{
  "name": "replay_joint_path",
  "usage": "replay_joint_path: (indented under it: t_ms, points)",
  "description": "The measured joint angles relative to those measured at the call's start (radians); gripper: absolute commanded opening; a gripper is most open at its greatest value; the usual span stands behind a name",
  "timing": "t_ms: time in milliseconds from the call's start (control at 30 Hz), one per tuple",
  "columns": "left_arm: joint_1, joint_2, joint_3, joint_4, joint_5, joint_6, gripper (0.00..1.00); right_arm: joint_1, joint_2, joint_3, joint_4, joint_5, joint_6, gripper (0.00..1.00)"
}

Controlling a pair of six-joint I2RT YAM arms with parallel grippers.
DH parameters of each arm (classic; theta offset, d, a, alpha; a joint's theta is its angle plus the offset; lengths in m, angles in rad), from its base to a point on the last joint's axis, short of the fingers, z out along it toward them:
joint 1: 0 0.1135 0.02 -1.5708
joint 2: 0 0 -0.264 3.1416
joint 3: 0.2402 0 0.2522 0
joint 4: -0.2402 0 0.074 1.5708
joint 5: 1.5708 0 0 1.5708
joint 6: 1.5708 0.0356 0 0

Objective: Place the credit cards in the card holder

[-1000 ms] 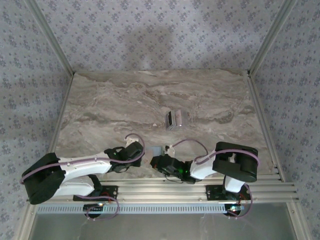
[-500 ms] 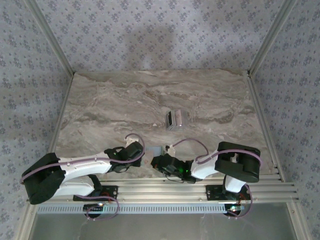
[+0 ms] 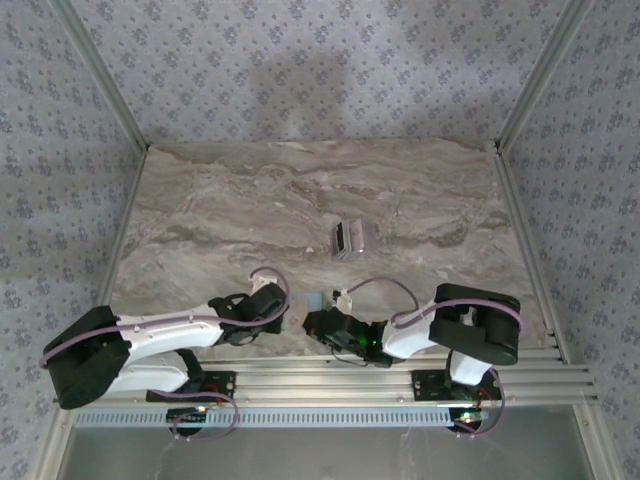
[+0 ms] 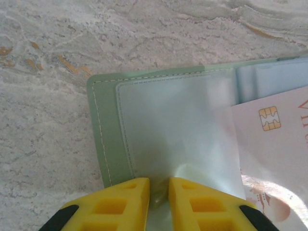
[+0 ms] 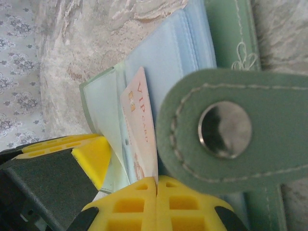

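Surface: marble-patterned table (image 3: 250, 200) boxed in by patterned walls (image 3: 320, 60); both arms work at its near edge, at 6 o'clock in the top view.

Holder: the sage-green card holder (image 3: 312, 300) lies opened flat between the two grippers. In the left wrist view its stitched green panel (image 4: 102, 144) runs from 9 o'clock round to 12.

Left gripper: the left gripper (image 4: 159, 185) has its yellow jaws nearly together, pinching the lower edge of a clear sleeve (image 4: 178, 120) inside the holder. The hold probably both steadies the wallet and lifts the pocket mouth so a card can get under it.

Right gripper: the right gripper (image 5: 156, 180) has its jaws pressed together on the bottom edge of one credit card (image 5: 139, 120), which stands on edge with its top toward 12 o'clock.

Card position: seen from the left wrist, the chip end (image 4: 272, 120) comes in from 3 o'clock and overlaps the sleeve's right edge. I cannot tell whether it is in the pocket or lying on top.

Snap tab: the green snap tab (image 5: 231, 130) hangs close to the right wrist camera at 3 o'clock, clear of the card.

Remaining cards: a small pile of loose cards (image 3: 347, 238) sits apart, toward 1 o'clock from the holder.

Stage: insertion looks underway, not finished.
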Motion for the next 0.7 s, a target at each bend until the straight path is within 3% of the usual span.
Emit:
replay_joint_path:
  t_ms: [700]
  points:
    - [0.0,-0.006,-0.009,0.012,0.0,0.0,0.2,0.003,0.06,0.014,0.085,0.05,0.014,0.0]
